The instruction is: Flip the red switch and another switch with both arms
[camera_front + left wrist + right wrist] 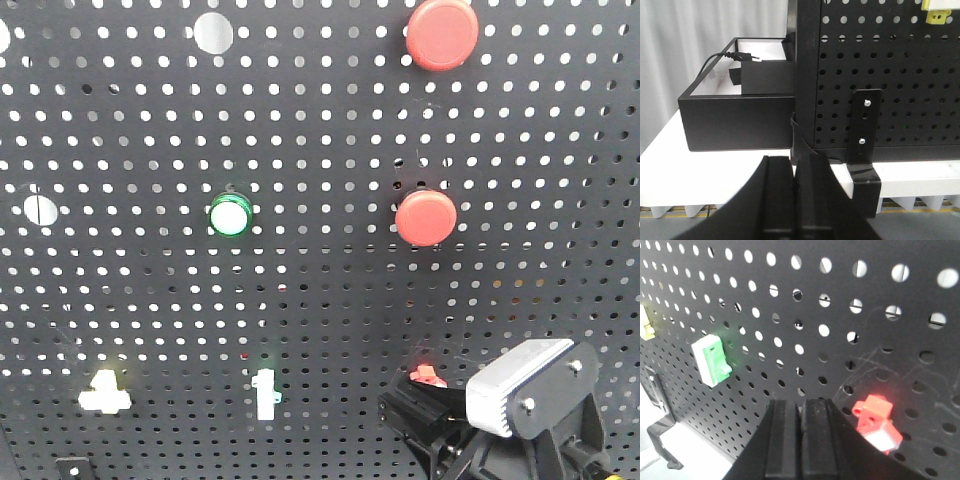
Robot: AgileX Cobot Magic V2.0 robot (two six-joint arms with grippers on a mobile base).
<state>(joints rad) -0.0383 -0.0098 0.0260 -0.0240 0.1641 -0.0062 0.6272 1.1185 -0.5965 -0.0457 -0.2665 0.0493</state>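
The red switch (427, 376) (875, 422) is a small red toggle with a white lever tip, low on the black pegboard (330, 300). My right gripper (392, 405) (801, 407) is shut with nothing in it. Its tips sit just left of and slightly below the red switch, close to the board. The other switch (105, 392) (938, 12), pale yellow, is mounted low on the left. My left gripper (796, 162) is shut and empty. It hangs below the board's lower left corner, well under the yellow switch, and does not show in the front view.
A white-levered green-based toggle (264, 392) (712, 360) sits between the two switches. Two big round red push-buttons (442, 33) (426, 217) and a green lit button (229, 215) are higher up. A black bracket (865, 130) holds the board on the white table (740, 175), beside a black box (735, 120).
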